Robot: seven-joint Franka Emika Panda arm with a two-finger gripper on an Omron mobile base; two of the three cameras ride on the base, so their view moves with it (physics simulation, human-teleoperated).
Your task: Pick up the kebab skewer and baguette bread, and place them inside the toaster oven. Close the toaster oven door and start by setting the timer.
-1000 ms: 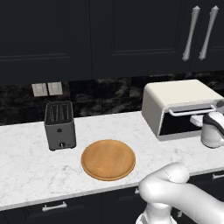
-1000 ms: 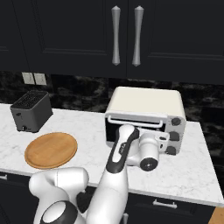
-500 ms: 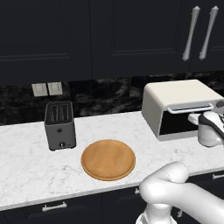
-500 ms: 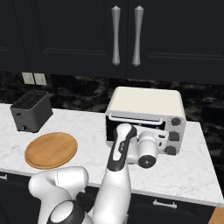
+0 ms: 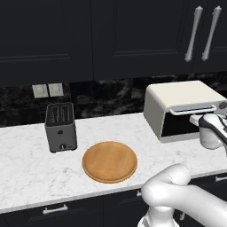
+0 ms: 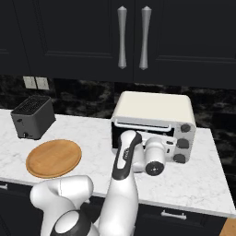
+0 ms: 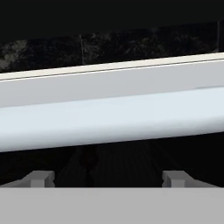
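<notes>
The cream-white toaster oven (image 5: 177, 95) (image 6: 154, 106) stands at the right of the marble counter. Its dark glass door (image 5: 179, 126) is up, nearly flush with the front. The door's silver bar handle (image 5: 195, 108) (image 6: 147, 124) (image 7: 109, 118) runs across the hand view just ahead of my fingertips. My gripper (image 5: 200, 120) (image 6: 157, 142) (image 7: 108, 179) is open at the door front, just below the handle, with nothing between its fingers. The kebab skewer and baguette bread are hidden.
A bare round wooden plate (image 5: 109, 161) (image 6: 53, 158) lies mid-counter. A dark grey slot toaster (image 5: 60, 126) (image 6: 32, 116) stands at the left. Dark knobs (image 6: 184, 143) sit on the oven's right side. Dark cabinets hang above; my arm reaches across in front of the oven.
The oven door has swung up towards its frame, and my hand has followed it slightly up and inward. The jaws stay wide.
</notes>
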